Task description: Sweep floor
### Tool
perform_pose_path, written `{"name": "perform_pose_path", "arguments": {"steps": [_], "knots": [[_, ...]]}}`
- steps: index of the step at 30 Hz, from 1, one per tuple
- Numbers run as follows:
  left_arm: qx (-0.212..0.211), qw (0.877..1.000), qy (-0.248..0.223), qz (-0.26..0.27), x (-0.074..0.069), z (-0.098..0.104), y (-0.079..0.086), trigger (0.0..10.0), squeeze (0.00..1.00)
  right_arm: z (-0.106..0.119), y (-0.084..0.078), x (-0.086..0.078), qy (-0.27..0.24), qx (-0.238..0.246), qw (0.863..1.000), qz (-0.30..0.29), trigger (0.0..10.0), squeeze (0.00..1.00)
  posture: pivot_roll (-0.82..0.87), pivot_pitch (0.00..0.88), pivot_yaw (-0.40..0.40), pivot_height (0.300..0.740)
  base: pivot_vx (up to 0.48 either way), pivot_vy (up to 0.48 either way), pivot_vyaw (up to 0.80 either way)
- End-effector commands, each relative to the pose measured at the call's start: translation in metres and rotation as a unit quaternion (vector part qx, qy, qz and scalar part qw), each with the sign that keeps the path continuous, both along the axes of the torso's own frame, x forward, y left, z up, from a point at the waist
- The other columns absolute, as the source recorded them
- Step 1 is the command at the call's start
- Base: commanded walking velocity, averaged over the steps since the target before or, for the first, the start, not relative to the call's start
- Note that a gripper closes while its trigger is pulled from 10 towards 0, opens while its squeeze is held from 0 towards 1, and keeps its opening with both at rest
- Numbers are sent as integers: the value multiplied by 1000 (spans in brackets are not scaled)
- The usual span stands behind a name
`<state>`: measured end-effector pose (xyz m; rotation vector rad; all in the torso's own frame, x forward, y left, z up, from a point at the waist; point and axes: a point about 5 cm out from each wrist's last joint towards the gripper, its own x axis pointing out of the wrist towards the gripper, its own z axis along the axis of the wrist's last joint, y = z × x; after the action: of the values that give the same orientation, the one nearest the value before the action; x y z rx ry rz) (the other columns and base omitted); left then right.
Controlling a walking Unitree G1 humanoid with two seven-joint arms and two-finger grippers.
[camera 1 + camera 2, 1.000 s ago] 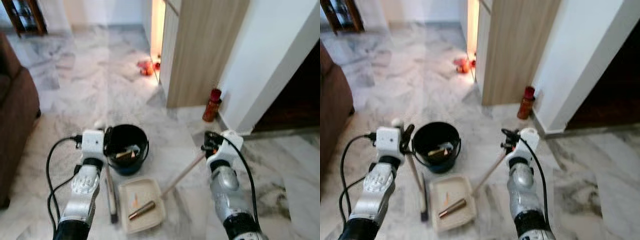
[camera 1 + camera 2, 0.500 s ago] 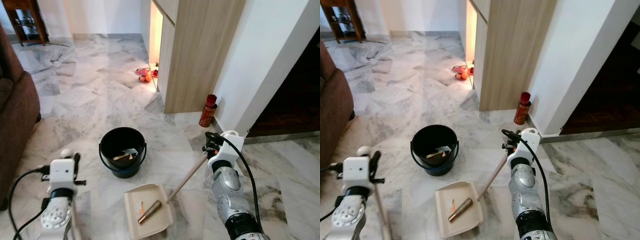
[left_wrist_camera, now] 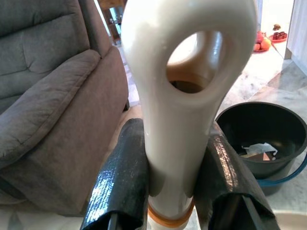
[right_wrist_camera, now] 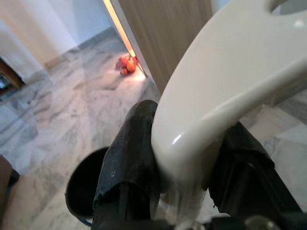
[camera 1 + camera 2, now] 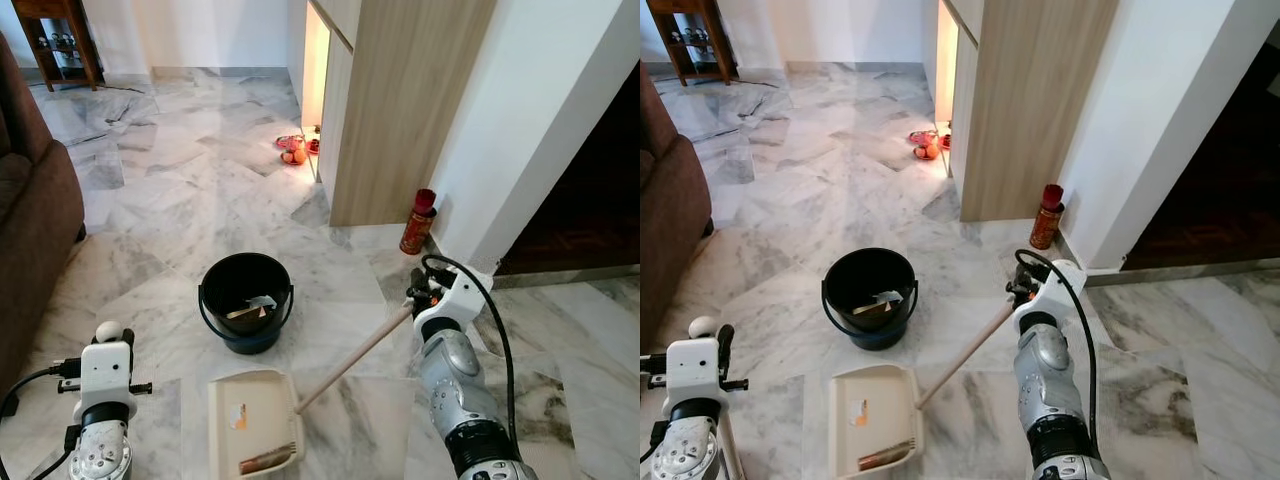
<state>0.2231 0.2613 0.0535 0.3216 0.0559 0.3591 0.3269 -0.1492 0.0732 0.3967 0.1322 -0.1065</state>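
My left gripper (image 3: 175,139) is shut on the cream top of the broom handle (image 3: 184,110), low at the left near the sofa; its rounded end (image 5: 107,331) shows above the wrist. My right gripper (image 4: 187,129) is shut on the cream grip of the dustpan's long handle (image 5: 350,355). The beige dustpan (image 5: 250,400) rests on the marble floor in front of me, with a brown cylinder (image 5: 266,460) at its near edge and an orange scrap (image 5: 238,417) inside. A black bucket (image 5: 246,300) holding some rubbish stands just beyond the pan.
A brown sofa (image 5: 30,200) lines the left side. A wooden cabinet (image 5: 400,100) and white wall stand ahead on the right, with a red bottle (image 5: 418,222) at their foot. Red and orange items (image 5: 295,150) lie by the cabinet. A dark doorway (image 5: 590,200) opens at right.
The dustpan has swung left and nearer, and the brown cylinder has slid to its near edge. My left gripper with the broom has drawn back from beside the bucket to low left. The camera shifted.
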Motion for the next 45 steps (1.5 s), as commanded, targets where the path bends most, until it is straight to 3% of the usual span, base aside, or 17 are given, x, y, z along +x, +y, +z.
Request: {"name": "perform_pose_path", "arguments": {"steps": [1, 13, 21, 29, 45], "knots": [[28, 1000, -8, 6, 0, 4, 5, 10000, 0, 31, -3, 11, -58, 9, 998, -4, 10000, 0, 110, 0, -55, 740, 0, 0, 0], [30, 999, -19, 11, 7, 7, 9, 10000, 0, 71, -11, 2, -116, -17, 993, 12, 10000, 0, 104, 0, -53, 740, 0, 0, 0], [24, 999, -18, 12, 8, 4, 7, 10000, 0, 91, -17, -7, -123, -42, 991, 22, 10000, 0, 95, 0, -51, 740, 0, 0, 0], [22, 1000, -19, 10, 10, 3, 8, 10000, 0, 125, -12, -8, -168, -19, 985, 24, 10000, 0, 96, 0, -44, 740, 0, 0, 0], [20, 1000, -11, 0, 6, -2, 9, 10000, 0, 157, -13, -11, -211, -4, 977, 11, 10000, 0, 100, 0, -38, 740, 0, 0, 0]]}}
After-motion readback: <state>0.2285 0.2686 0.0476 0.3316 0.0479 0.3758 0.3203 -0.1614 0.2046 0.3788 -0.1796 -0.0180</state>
